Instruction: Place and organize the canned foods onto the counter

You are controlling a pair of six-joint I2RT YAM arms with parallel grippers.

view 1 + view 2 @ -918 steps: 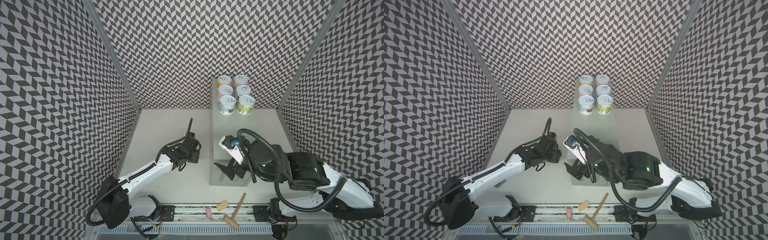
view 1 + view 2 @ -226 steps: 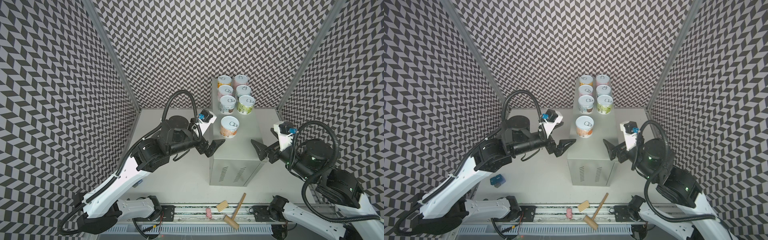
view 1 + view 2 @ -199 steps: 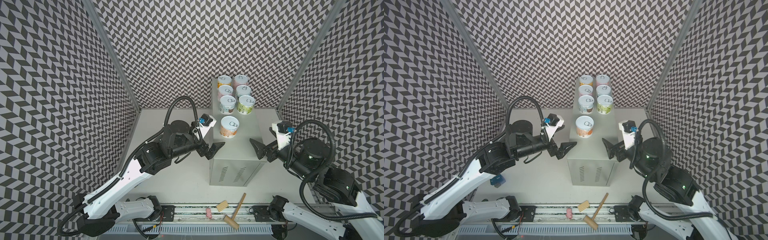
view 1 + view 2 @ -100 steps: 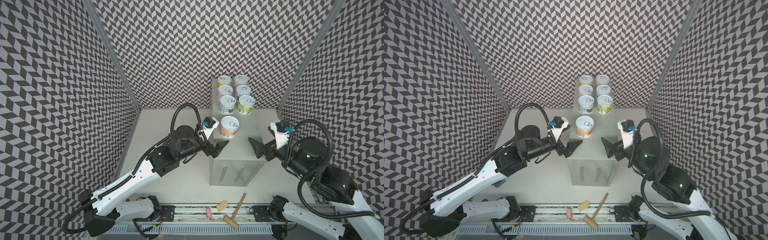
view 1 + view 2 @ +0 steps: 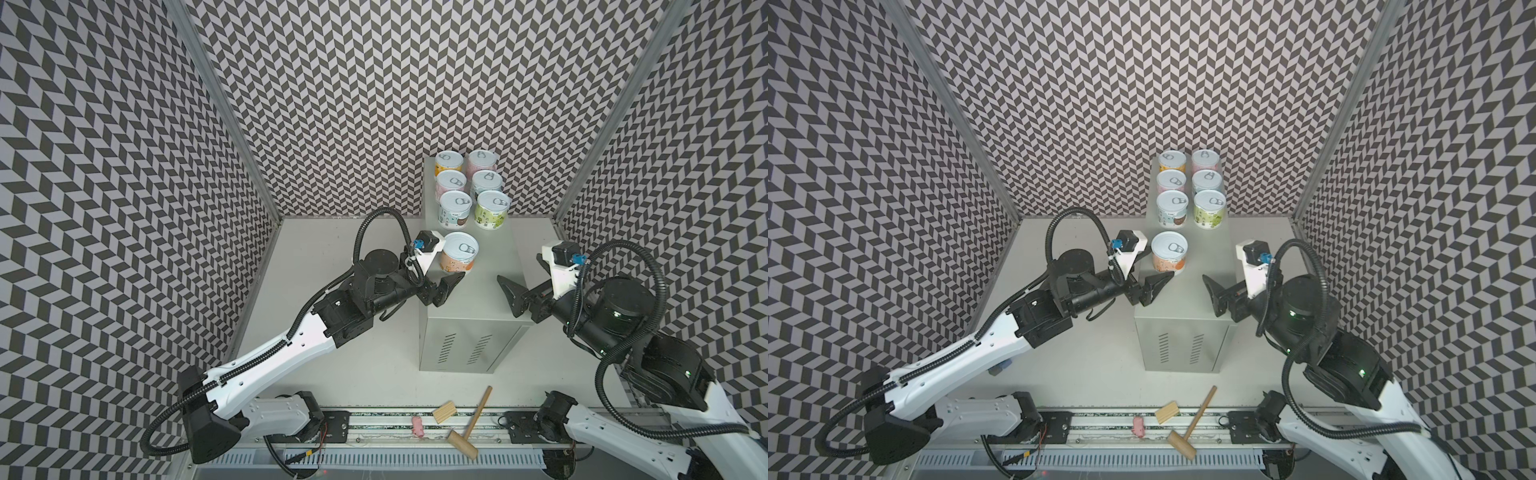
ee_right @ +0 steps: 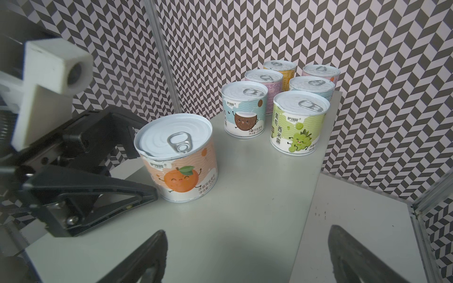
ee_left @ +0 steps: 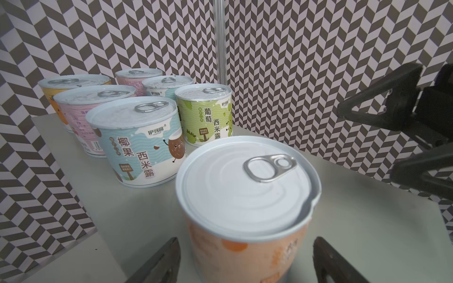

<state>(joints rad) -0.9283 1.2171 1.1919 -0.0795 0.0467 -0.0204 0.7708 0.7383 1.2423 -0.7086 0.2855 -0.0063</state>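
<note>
The counter is a tall pale grey cabinet with seven cans on top. Six cans stand in two rows at its back, the light blue can and green can nearest. An orange can stands alone at the front left. My left gripper is open, with a finger on either side of the orange can's base and a gap at each. My right gripper is open and empty over the counter's right edge.
On the front rail below the counter lie a wooden mallet, a wooden block and a small pink piece. Checked walls close in the back and both sides. White tabletop runs to the left of the counter.
My left arm has reached right until its jaws straddle the orange can, and they have widened. My right gripper has moved right over the counter and stays wide open.
</note>
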